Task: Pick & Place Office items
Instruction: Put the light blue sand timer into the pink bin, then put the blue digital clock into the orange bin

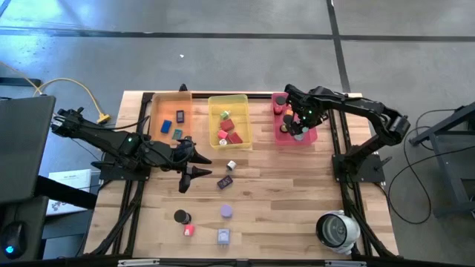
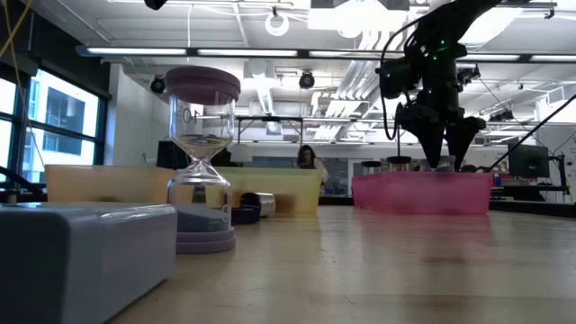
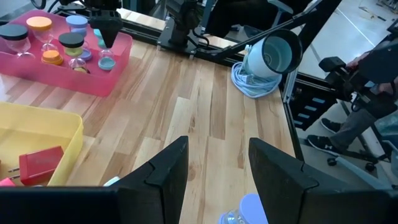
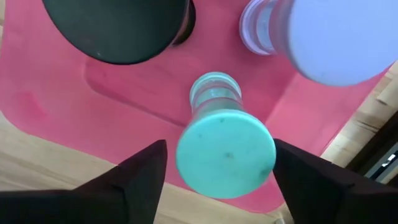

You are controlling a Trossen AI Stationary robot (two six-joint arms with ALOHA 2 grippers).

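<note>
While the wooden table [image 1: 297, 193] fills the high view over a grey concrete floor, the landmark here is the yellow tray [image 1: 229, 121] at the table's far edge. An orange tray [image 1: 169, 119] sits just left of it, a pink tray [image 1: 296, 124] right of it. The right gripper [image 1: 297, 121] hangs over the pink tray. The left gripper [image 1: 191, 165] hovers near the yellow tray's front left corner, fingers apart and empty. In front of the yellow tray the boards are mostly bare, with a few loose items: a purple-topped hourglass [image 1: 226, 211], a black-topped hourglass [image 1: 180, 216] and a lavender block [image 1: 223, 236]. A white-grey round device [image 1: 338, 230] stands well off at the front right corner.

In the low view, the purple-topped hourglass [image 2: 202, 162] stands upright before the yellow tray [image 2: 270, 189]; a lit, open room lies behind.

In the left wrist view, open planks stretch from the yellow tray [image 3: 37, 143] to the table's edge.

In the right wrist view, a teal-topped hourglass [image 4: 225, 149] stands in the pink tray [image 4: 56, 99], between the spread right fingers [image 4: 140, 177], which do not touch it.
</note>
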